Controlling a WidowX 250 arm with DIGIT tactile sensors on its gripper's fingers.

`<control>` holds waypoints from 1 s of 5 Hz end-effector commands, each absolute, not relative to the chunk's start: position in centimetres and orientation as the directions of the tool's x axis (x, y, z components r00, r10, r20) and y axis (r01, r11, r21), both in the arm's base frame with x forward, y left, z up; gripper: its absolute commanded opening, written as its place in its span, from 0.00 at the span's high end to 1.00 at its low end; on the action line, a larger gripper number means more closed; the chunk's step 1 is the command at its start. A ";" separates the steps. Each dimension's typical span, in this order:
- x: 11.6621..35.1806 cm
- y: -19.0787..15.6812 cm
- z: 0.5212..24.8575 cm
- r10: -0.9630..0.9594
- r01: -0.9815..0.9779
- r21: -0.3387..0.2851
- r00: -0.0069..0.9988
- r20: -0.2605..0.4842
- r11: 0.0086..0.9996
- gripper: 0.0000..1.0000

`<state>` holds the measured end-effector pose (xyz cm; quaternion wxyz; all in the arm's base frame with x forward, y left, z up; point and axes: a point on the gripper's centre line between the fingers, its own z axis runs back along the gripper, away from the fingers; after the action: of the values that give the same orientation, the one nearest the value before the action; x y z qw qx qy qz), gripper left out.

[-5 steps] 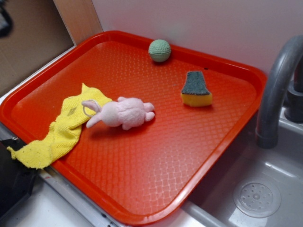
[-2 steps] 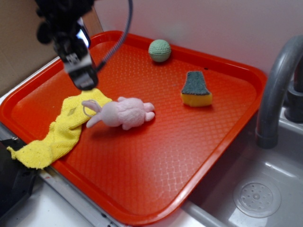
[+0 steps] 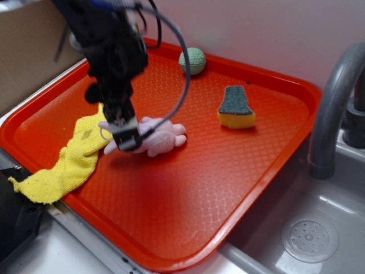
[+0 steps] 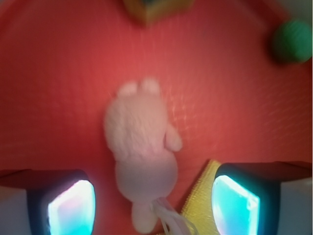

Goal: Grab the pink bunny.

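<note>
The pink bunny lies on its side on the orange tray, its head and ears toward the yellow cloth. My gripper hangs low over the bunny's head and hides it. In the wrist view the bunny lies lengthwise, and its head and loop sit between my two fingers. The gripper is open, with a gap on each side of the head. The yellow cloth lies by the right finger.
A green and yellow sponge and a green ball sit toward the back of the tray. A grey faucet and sink basin are at the right. The tray's raised rim runs all around.
The arm came into view from the upper left, then moved right and down from above the cloth to the bunny's head. The bunny and cloth have not moved.
</note>
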<state>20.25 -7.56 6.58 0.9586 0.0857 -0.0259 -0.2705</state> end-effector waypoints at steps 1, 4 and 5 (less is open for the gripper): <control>20.8 -6.9 2.2 -0.535 0.535 0.128 0.844 -0.035 0.835 0.00; 19.1 -6.1 8.2 -0.480 0.461 0.195 0.876 0.059 0.866 1.00; 18.0 -6.0 13.2 -0.352 0.336 0.161 0.933 0.081 0.928 1.00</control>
<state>17.82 -5.72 12.57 0.9814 0.0734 -0.0354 -0.1738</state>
